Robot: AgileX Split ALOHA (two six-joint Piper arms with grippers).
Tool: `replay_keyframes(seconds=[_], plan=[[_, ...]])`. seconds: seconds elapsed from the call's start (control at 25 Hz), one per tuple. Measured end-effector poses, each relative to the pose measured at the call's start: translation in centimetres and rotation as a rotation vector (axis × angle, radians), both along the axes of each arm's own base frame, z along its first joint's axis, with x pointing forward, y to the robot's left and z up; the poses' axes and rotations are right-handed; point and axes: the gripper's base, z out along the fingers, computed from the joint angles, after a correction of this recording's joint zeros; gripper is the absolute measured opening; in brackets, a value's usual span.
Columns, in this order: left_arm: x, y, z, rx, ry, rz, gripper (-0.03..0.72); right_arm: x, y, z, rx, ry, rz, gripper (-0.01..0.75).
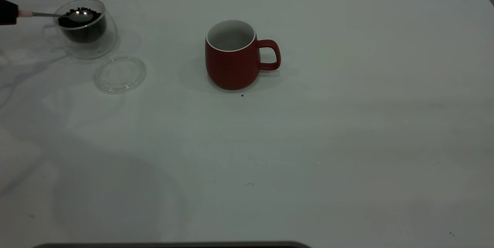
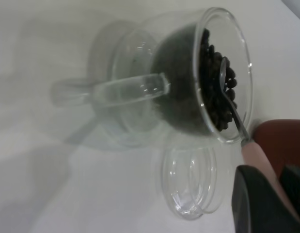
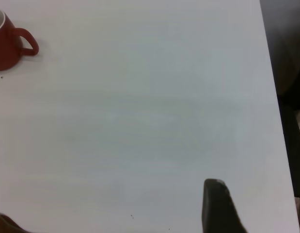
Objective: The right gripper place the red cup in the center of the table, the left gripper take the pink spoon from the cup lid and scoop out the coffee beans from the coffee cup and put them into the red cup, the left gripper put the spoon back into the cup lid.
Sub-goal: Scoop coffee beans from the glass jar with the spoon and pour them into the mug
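Observation:
The red cup (image 1: 231,63) stands upright near the middle of the table (image 1: 347,124), its handle to the right and its white inside empty. My left gripper (image 1: 11,12) is at the far left edge, shut on the pink spoon's handle (image 2: 256,153). The spoon's silver bowl (image 1: 81,16) rests on the coffee beans (image 1: 83,32) inside the coffee cup (image 1: 104,43). The cup lid (image 1: 120,73) lies empty just in front of the coffee cup. My right gripper (image 3: 111,223) is open and empty, high over bare table far to the right of the red cup (image 3: 7,46).
A tiny dark speck (image 1: 242,95) lies on the table just in front of the red cup. The table's far edge runs close behind the coffee cup. The table's right edge (image 3: 271,73) shows in the right wrist view.

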Motion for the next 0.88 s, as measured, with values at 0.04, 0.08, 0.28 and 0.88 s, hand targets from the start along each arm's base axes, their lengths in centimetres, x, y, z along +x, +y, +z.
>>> replay_keyframes(seconds=[0.04, 0.08, 0.28, 0.88], plan=[[0.0, -0.1, 0.0, -0.001, 0.002, 0.0, 0.121, 0.0, 0.0, 0.0, 0.0, 0.0, 0.0, 0.425], [0.1, -0.1, 0.0, 0.0, 0.003, 0.0, 0.121, 0.0, 0.0, 0.0, 0.001, 0.0, 0.0, 0.425], [0.2, 0.1, -0.2, 0.031, 0.005, 0.029, 0.121, 0.0, 0.0, 0.0, -0.001, 0.0, -0.001, 0.412], [0.4, 0.2, -1.5, -0.007, 0.046, 0.095, 0.121, 0.0, 0.0, 0.0, -0.001, 0.0, -0.001, 0.378]])
